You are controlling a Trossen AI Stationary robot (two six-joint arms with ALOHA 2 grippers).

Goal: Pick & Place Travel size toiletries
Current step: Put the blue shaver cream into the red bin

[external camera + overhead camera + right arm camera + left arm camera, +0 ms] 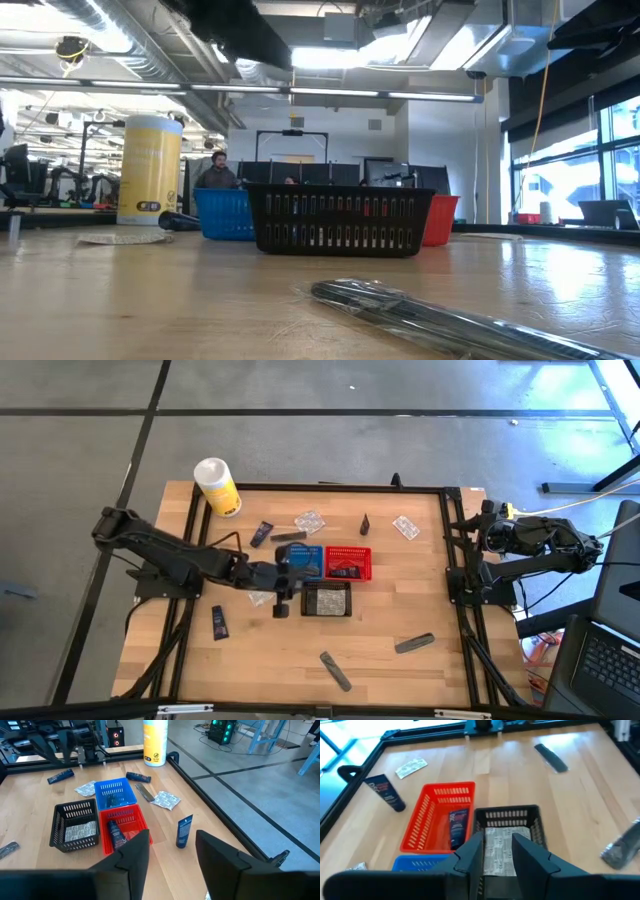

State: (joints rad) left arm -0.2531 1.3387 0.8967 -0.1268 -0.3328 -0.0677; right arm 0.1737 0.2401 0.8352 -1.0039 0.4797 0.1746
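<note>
- Left pincer (281, 592) hangs slightly open and empty beside the black basket (326, 600), a clear packet (502, 851) inside; sorting step mid-way.
- Right pincer (172, 851) spread, parked off the worktop's right edge.
- Next, we judge: reach the grey tube (336, 671) near the front edge.

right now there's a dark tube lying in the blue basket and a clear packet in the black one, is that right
Not quite. The dark tube lies in the red basket, not the blue one; the left wrist view shows it. The clear packet is indeed in the black basket.
</note>
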